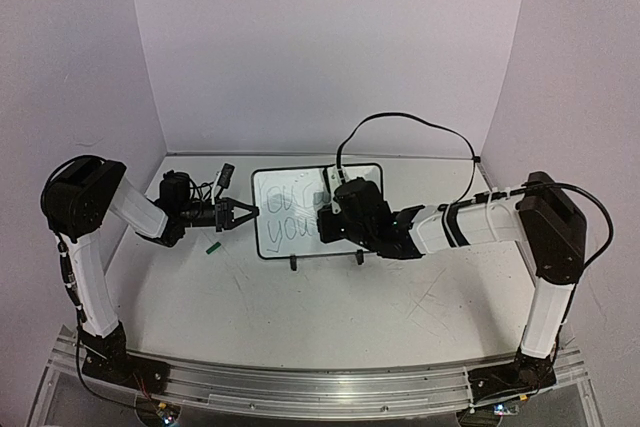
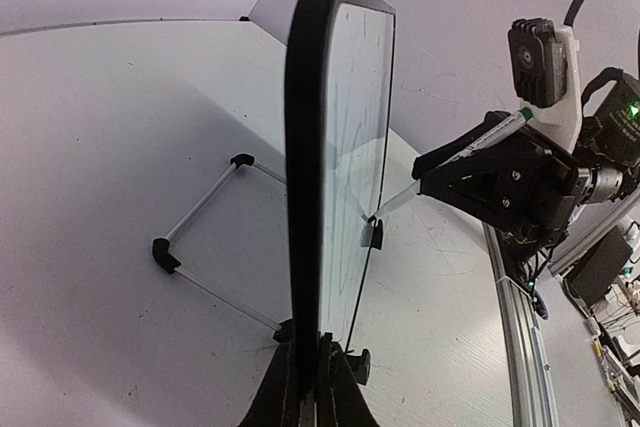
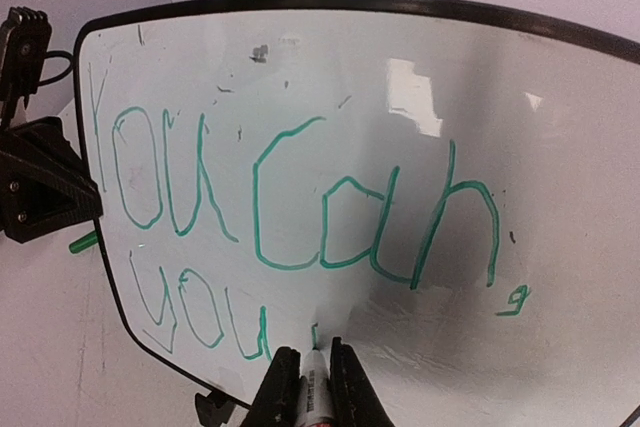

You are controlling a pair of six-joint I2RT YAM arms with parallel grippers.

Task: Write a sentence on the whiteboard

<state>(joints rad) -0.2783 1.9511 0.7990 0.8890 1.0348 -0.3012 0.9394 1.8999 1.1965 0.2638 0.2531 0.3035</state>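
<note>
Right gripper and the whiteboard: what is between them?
A marker, shut in the right gripper, with its tip at the lower part of the whiteboard. The right wrist view shows it.

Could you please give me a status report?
Left gripper shut on whiteboard edge. Right gripper shut on marker, tip at board. Sentence reads "You can, you"; nothing blocks it.

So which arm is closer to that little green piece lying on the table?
Left. The left arm has its jaws clamped on the black-framed whiteboard's left edge, the small green piece just beside them. The right arm holds a white marker at the board's face, farther away.
</note>
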